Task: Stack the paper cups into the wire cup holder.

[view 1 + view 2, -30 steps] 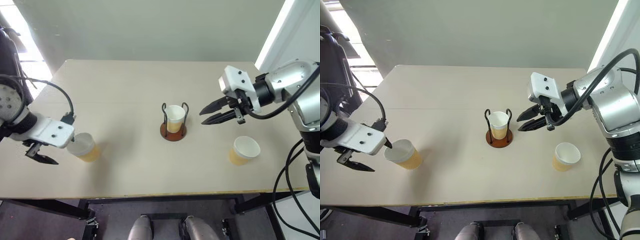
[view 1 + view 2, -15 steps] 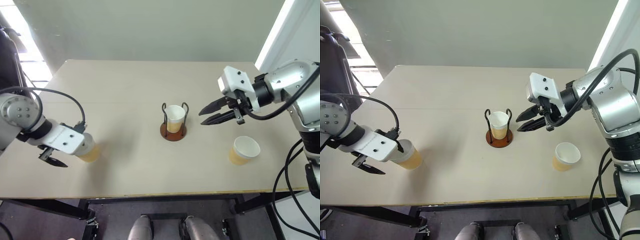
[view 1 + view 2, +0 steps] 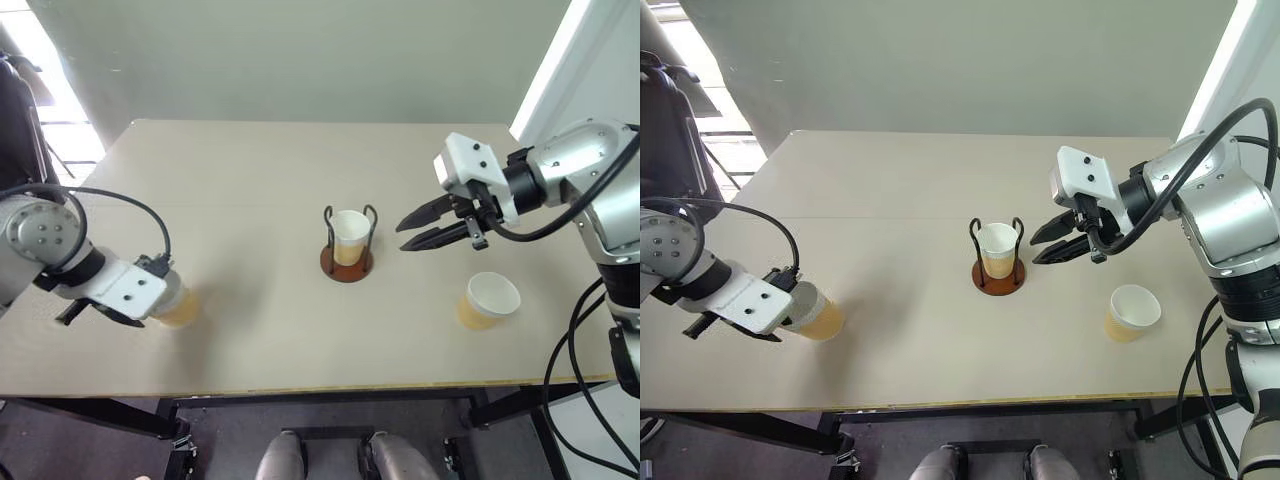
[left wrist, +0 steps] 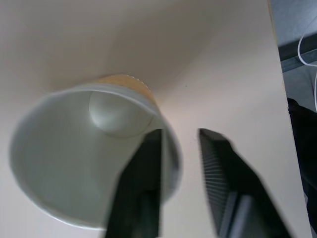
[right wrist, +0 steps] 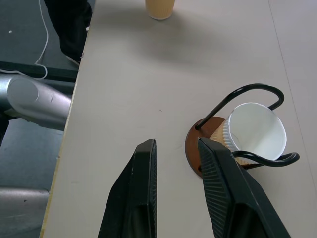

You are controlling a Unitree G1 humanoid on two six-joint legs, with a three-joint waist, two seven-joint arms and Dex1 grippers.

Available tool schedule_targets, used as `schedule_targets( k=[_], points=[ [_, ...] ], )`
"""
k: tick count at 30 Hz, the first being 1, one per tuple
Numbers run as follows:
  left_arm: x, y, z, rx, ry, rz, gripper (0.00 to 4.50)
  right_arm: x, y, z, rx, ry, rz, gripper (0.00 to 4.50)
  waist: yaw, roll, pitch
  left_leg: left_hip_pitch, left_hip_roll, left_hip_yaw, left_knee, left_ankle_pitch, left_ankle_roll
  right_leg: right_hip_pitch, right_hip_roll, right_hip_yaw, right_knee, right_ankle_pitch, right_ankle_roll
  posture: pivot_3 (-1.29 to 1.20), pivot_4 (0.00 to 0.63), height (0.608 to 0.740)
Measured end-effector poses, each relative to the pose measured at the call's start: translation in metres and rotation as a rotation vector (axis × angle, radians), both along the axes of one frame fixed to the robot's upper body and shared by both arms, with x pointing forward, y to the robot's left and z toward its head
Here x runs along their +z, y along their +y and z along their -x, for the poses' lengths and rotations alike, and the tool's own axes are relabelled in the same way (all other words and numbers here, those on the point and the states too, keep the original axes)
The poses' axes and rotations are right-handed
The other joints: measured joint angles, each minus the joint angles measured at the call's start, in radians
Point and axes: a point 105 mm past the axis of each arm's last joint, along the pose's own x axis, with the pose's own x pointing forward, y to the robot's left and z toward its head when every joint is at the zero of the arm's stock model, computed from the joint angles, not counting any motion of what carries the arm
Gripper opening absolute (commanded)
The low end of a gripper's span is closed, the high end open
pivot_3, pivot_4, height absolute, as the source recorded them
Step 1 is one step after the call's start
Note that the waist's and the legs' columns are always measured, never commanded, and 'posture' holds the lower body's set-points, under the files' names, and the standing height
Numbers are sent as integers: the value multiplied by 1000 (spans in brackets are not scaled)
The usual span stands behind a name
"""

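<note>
Left eye view: one cup (image 3: 350,234) already sits in the holder (image 3: 347,262) at table centre, so a third of the job looks done. Two remain. At eight o'clock from the holder, the left cup (image 4: 94,153) has one finger of the left gripper (image 4: 181,163) inside its rim and one outside, not yet pinching the wall. At four o'clock the right cup (image 3: 487,300) stands untouched. Just beside the holder at three o'clock, the right gripper (image 3: 412,230) hangs narrowly parted, empty.
</note>
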Motion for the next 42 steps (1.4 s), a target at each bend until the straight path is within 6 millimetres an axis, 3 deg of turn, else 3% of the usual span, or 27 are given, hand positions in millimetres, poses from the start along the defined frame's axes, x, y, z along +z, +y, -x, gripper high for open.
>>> schedule_targets(
  k=[12,20,24,28,30,35,42],
  points=[
    [10,-31,-19,-81,-42,104,10,-4,-16,-32,-47,-37,-67,1270,0,0,0,0,0,-1,0,0,0,0,0,0,1,1,0,0,150,740],
    [26,-54,-37,-101,-88,205,10,9,-24,-32,-60,-57,-134,1270,1,0,0,0,0,-1,1,0,0,1,0,0,0,1,1,0,150,740],
    [57,-71,-54,-118,-172,249,10,9,-27,-31,-65,-47,-136,1270,2,0,0,0,0,-1,2,0,1,2,0,0,-1,2,3,0,150,740],
    [100,-96,-75,-149,-274,295,10,9,-29,-29,-65,-30,-133,1270,7,0,0,0,-1,0,2,1,1,4,0,1,-3,3,5,0,150,740],
    [110,-105,-81,-154,-290,307,10,9,-30,-28,-65,-33,-133,1270,7,0,0,-1,-1,0,2,1,1,4,0,1,-4,3,7,0,150,740],
    [122,-123,-90,-183,-304,314,10,11,-36,-28,-70,-36,-130,1270,9,0,0,-1,-1,0,2,-1,4,4,0,1,-5,7,21,0,150,740],
    [135,-146,-94,-244,-317,323,10,12,-42,-28,-83,-29,-126,1270,10,0,2,-2,-1,2,6,-5,7,6,-1,3,-5,4,29,0,150,740]
  ],
)
